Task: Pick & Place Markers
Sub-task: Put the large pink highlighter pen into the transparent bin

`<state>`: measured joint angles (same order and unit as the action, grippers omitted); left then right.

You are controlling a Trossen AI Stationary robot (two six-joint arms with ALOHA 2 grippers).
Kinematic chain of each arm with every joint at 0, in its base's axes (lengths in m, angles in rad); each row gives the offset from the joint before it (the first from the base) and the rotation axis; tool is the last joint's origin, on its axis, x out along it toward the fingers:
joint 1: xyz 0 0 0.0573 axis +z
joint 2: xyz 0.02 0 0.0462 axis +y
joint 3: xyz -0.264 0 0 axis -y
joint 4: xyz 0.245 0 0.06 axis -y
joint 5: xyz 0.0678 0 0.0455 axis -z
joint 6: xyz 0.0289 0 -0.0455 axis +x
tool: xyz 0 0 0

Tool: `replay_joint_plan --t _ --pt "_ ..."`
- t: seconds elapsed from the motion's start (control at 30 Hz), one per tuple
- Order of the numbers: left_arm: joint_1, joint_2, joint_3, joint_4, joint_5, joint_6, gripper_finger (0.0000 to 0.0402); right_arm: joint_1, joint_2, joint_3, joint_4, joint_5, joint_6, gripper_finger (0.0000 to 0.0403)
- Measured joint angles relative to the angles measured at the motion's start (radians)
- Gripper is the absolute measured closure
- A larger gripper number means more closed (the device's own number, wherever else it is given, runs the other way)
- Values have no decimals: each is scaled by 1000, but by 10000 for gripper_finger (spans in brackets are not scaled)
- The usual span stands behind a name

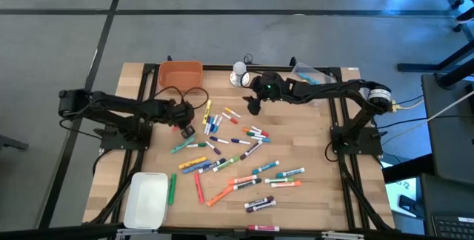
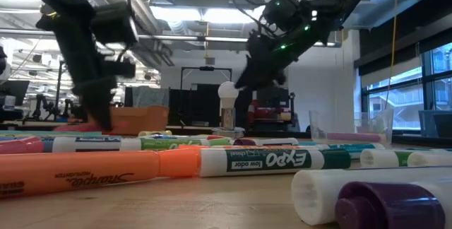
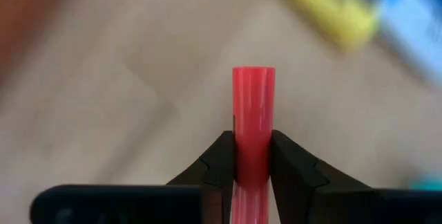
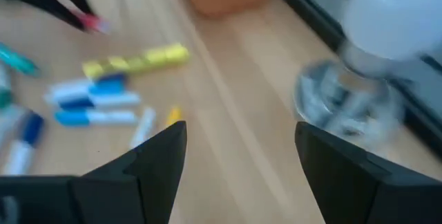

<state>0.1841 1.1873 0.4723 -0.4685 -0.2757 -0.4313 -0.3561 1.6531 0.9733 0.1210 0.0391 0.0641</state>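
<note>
Many capped markers (image 1: pixel 237 151) in mixed colours lie scattered flat over the wooden table's middle. My left gripper (image 1: pixel 184 127) stands at their left edge, near the orange bin (image 1: pixel 180 75), shut on a red marker (image 3: pixel 253 92). My right gripper (image 1: pixel 255 105) hovers open above the far side of the scatter with nothing between its fingers (image 4: pixel 166 155). Its wrist view shows the left gripper with the red marker (image 4: pixel 91 22) farther off. My left gripper pinches the red marker's round body (image 3: pixel 253 124) between its two fingers (image 3: pixel 219 158), which lie across it. The fingers come steeply from above, slanting from the table's left. One end of the marker juts out past the fingertips. Whether that end touches the table I cannot tell.
A white bulb on a silver base (image 1: pixel 238 73) stands at the far edge, close to my right gripper. A white tray (image 1: pixel 146 199) sits at the near left corner. A clear plastic container (image 1: pixel 307 72) lies at the far right. Bare wood shows at the near right.
</note>
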Motion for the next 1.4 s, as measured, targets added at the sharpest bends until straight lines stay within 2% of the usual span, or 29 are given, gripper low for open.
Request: replay_joint_plan --t 0.2,0.33,0.47,0.63,0.7,0.97,1.27,1.4 --pt "14 -123 31 56 -177 26 328 12 170 1 394 -305 184 132" --pt "17 -194 31 179 -240 48 338 30 293 20 650 -395 353 132" --pt "17 -223 24 381 -268 60 336 61 363 80 702 -387 308 132" --pt "17 -198 -33 745 -211 50 334 83 403 133 697 -373 243 132" --pt "16 -175 -47 840 -200 49 335 87 405 150 703 -373 251 132" --pt "17 -47 -57 973 -194 7 333 67 409 158 737 -401 344 132" --pt "35 73 -57 1199 -89 -37 333 63 409 158 734 -340 319 133" --pt "43 105 -57 1198 -64 -59 331 61 409 158 743 -353 315 157"
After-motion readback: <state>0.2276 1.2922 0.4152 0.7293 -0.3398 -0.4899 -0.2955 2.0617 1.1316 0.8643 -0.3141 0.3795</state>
